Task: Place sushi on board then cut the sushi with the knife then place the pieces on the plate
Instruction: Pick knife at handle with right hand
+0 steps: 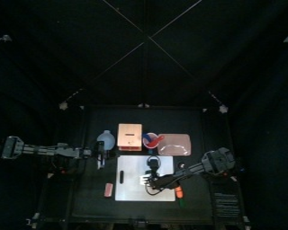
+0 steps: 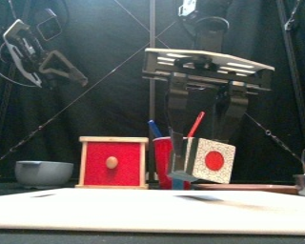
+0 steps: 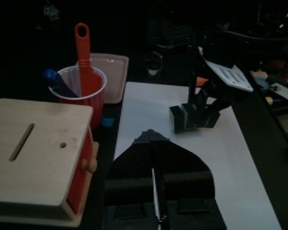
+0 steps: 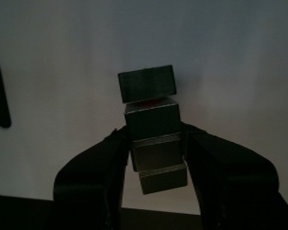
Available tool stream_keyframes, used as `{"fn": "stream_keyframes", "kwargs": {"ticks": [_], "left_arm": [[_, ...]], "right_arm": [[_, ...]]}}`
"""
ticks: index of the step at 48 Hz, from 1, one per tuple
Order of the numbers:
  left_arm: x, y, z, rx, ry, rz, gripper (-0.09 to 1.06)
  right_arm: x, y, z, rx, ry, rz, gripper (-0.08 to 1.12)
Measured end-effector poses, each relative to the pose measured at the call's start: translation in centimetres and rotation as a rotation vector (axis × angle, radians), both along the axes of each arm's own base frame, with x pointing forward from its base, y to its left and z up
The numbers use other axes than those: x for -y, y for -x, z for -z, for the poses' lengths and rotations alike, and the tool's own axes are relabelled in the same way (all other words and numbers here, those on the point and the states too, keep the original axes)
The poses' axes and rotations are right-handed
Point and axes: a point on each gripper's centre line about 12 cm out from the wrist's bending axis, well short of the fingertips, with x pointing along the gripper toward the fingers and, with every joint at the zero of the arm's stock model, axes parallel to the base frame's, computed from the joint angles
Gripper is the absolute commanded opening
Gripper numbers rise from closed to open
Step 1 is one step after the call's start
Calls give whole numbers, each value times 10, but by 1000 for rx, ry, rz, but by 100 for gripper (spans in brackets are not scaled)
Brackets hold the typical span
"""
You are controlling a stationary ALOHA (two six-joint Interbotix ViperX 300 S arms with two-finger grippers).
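The dark green sushi roll (image 4: 153, 117) is a row of several blocks, its white and red end (image 2: 215, 159) facing the front. My right gripper (image 4: 155, 137) is shut on its middle, low over the white cutting board (image 1: 165, 190). I cannot tell whether the roll touches the board. The red cup (image 3: 80, 88) holds a red knife (image 3: 80, 40) and a blue knife (image 2: 154, 138), and stands behind the board between the wooden box (image 1: 130, 137) and the pink tray (image 1: 176, 144). My left gripper (image 3: 153, 137) hangs shut and empty at the board's left edge.
A blue-grey bowl (image 2: 43, 172) sits left of the wooden box at the back. A small red toy (image 1: 108, 188) lies on the table left of the board. The right arm (image 1: 212, 163) reaches in over the board's right side.
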Motion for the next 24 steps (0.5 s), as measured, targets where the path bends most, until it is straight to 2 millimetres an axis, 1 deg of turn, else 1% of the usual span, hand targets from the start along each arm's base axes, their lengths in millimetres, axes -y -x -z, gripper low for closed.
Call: {"fn": "stream_keyframes", "kwargs": {"ticks": [6, 15, 18, 24], "left_arm": [[0, 1, 0, -11, -6, 3, -2], [0, 3, -4, 2, -13, 5, -2], [0, 4, -4, 5, -15, 6, -2], [-1, 4, -4, 5, -15, 1, -2]], "right_arm": [[5, -6, 3, -6, 12, 11, 67], [14, -12, 10, -13, 31, 22, 84], [14, -12, 10, -13, 32, 20, 87], [14, -13, 9, -11, 32, 20, 87]]}}
